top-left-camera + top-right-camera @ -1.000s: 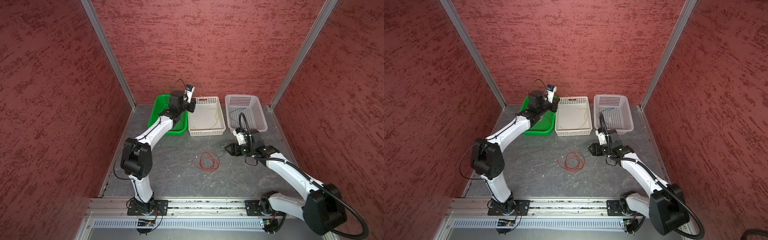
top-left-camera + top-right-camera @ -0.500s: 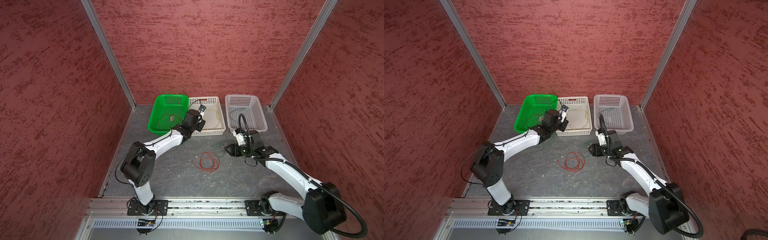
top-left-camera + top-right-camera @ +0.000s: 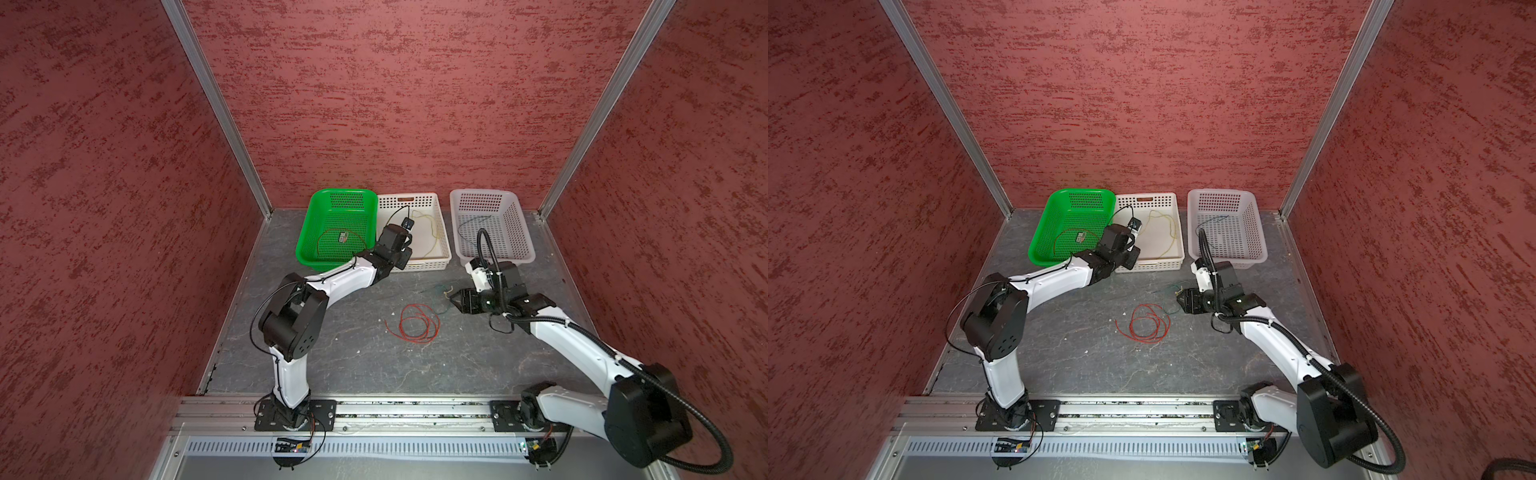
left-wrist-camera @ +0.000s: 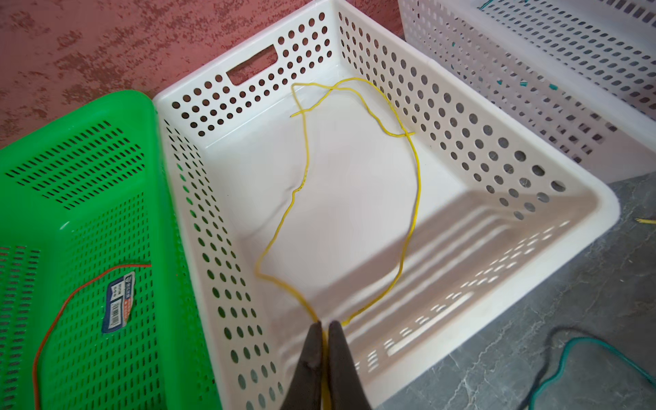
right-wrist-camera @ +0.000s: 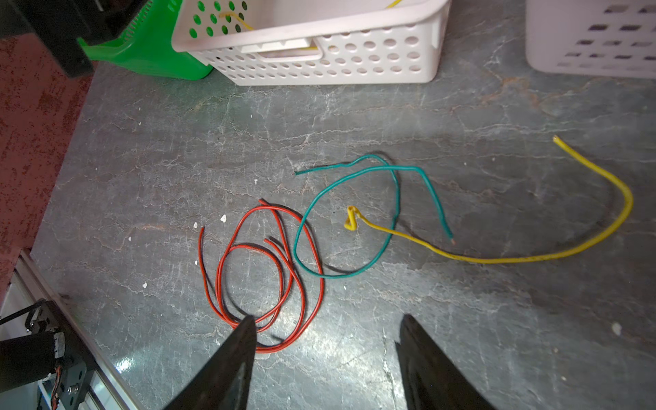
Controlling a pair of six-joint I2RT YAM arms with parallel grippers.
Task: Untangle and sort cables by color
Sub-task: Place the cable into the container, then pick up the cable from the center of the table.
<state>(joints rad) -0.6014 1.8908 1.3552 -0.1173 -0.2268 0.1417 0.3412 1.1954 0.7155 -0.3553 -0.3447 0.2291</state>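
My left gripper hangs over the near left corner of the middle white basket, shut on a yellow cable that loops across the basket floor. On the table lie a red cable coil, a blue-green cable overlapping its edge, and a second yellow cable crossing the blue-green loop. My right gripper is open with nothing between its fingers, hovering low beside these cables. One red cable lies in the green basket, and a blue-green one in the right white basket.
The three baskets stand side by side along the back wall. Red textured walls close in both sides and the back. A metal rail with both arm bases runs along the front. A thick black hose arches over my right wrist.
My left arm has come down from high over the green basket's right edge to the near left corner of the middle white basket, bringing the yellow cable. The right arm has stayed put.
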